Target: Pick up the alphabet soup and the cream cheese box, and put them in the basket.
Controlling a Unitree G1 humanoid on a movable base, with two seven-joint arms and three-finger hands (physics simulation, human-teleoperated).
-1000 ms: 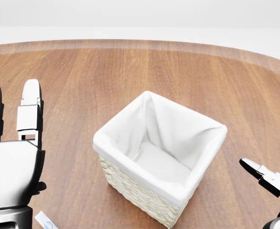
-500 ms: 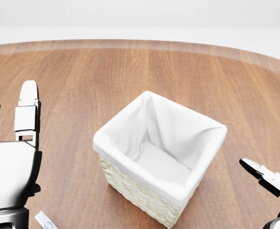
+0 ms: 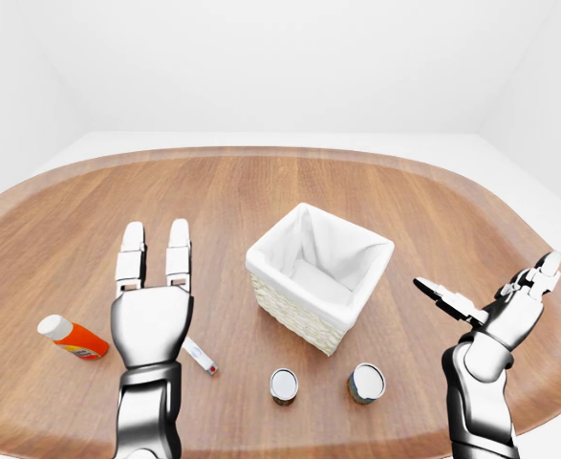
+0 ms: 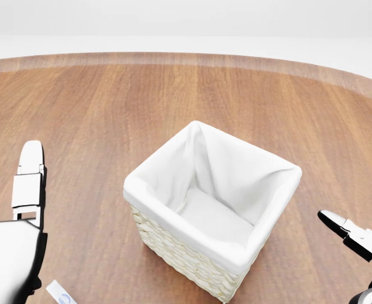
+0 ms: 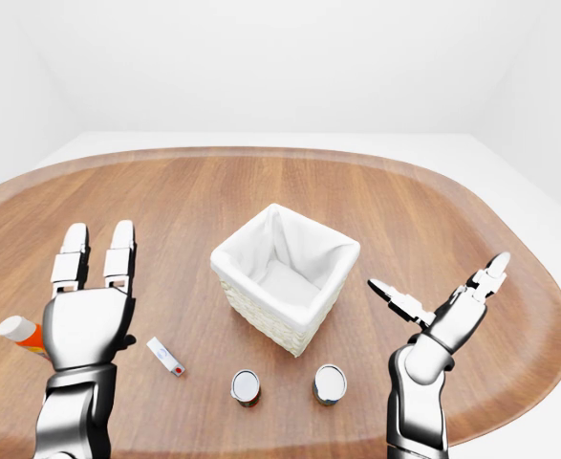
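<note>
Left-eye view, tabletop (image 3: 261,182): a wide, rounded brown wooden surface against white walls.
Left-eye view, basket (image 3: 319,275): a square wicker basket with a white cloth liner, nothing inside, standing near the tabletop's middle, turned corner-on.
Left-eye view, cans: two upright cans near the tabletop's near edge, below the basket. The left can (image 3: 283,385) has a pale lid; the right can (image 3: 366,382) has a darker rim. Which one is the alphabet soup cannot be told.
Left-eye view, cream cheese box (image 3: 201,356): a small flat white box lying on the wood, just right of the left hand's wrist, toward the near edge.
Left-eye view, bottle (image 3: 73,337): an orange bottle with a white cap, lying on its side toward the left edge.
Left-eye view, left hand (image 3: 152,311): raised, fingers straight and spread, holding nothing.
Left-eye view, right hand (image 3: 495,304): fingers splayed wide apart, holding nothing, toward the right edge.

Head view: the basket (image 4: 173,183) fills the centre; the left hand (image 4: 18,215) shows at the bottom left corner, a tip of the right hand (image 4: 353,235) at the bottom right, and a corner of the cream cheese box (image 4: 60,293) at the bottom edge.

Right-eye view: nearly the same scene. The bottle (image 5: 20,334) is partly hidden behind the left hand (image 5: 87,311).
</note>
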